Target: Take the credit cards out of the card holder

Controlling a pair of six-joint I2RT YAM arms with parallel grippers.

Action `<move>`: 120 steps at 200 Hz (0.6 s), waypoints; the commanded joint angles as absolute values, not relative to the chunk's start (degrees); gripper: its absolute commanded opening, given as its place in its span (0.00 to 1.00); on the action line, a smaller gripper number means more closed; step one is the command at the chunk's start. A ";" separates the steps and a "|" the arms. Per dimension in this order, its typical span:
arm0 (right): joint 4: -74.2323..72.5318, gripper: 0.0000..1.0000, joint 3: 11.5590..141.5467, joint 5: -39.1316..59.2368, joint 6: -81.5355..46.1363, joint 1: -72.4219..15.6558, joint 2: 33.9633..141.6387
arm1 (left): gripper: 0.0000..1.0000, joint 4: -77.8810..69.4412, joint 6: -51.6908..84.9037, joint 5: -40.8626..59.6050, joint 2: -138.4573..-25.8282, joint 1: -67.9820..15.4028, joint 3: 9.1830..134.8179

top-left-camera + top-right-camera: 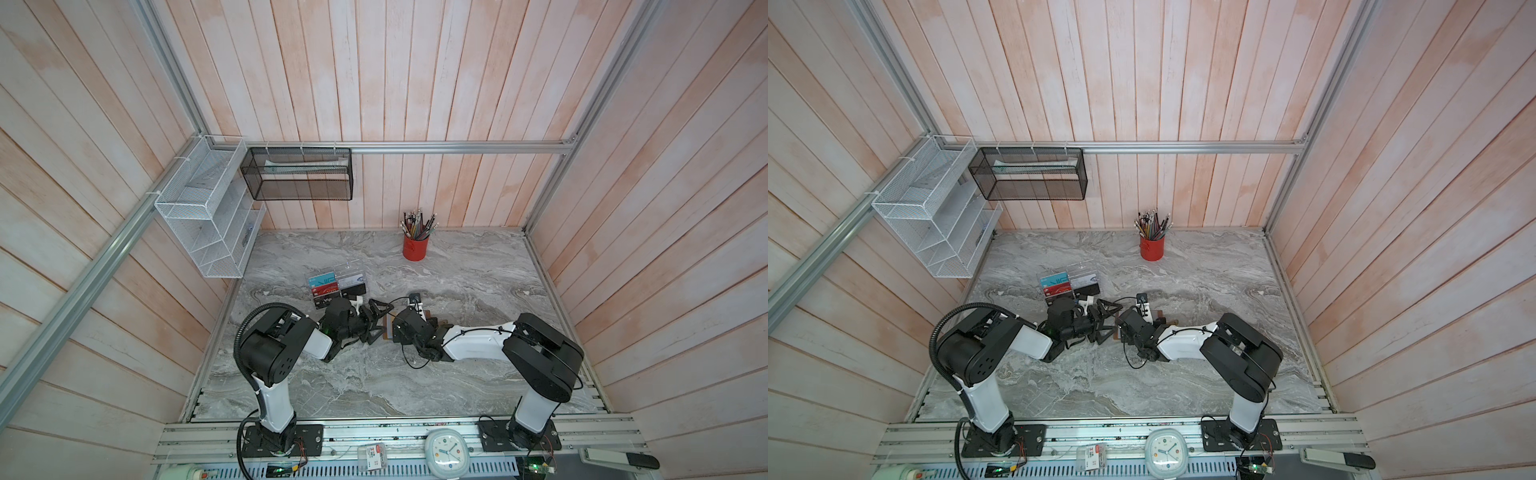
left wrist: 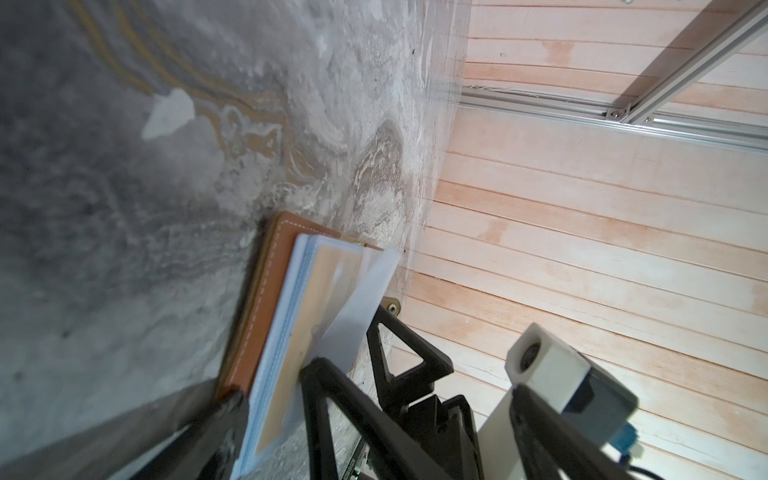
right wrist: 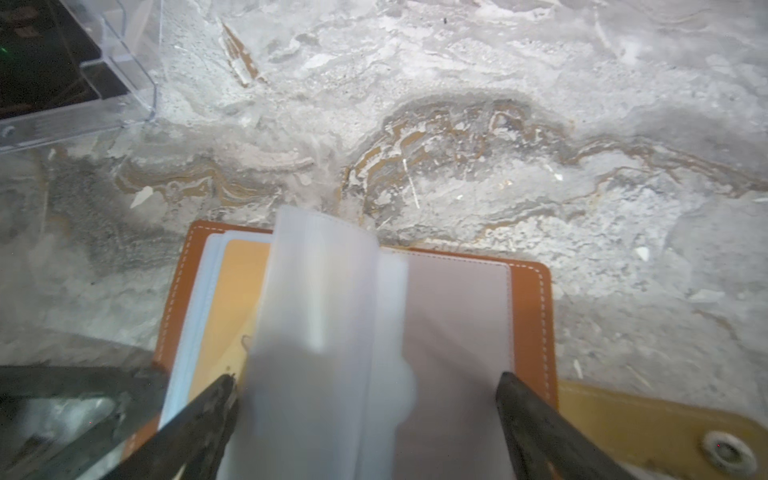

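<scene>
Tan leather card holder (image 3: 532,316) lies open on the marble counter (image 3: 498,124) between the 2 arms. We see the right hand (image 3: 365,380) spread wide, its fingers straddling the upturned plastic sleeves (image 3: 324,291) and gripping nothing. The left hand (image 1: 376,322) is wide too, just beside the holder. 1 gold-yellow card (image 3: 232,299) sits in a sleeve.

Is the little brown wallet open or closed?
Open: the card holder lies spread flat, plastic sleeves fanned up, snap strap undone.
</scene>
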State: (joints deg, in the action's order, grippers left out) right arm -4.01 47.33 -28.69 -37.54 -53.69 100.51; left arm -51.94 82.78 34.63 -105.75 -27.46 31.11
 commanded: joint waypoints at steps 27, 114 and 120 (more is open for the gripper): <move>-1.22 0.98 43.04 -30.80 -37.80 -51.88 96.80 | 1.00 -47.09 82.28 32.44 -108.32 -27.36 28.93; -0.99 0.98 38.03 -31.04 -36.93 -48.15 90.36 | 1.00 -46.98 81.94 32.43 -108.07 -27.35 28.52; -0.98 0.98 37.66 -31.07 -36.87 -47.91 89.89 | 1.00 -46.75 81.85 32.35 -107.91 -27.33 28.49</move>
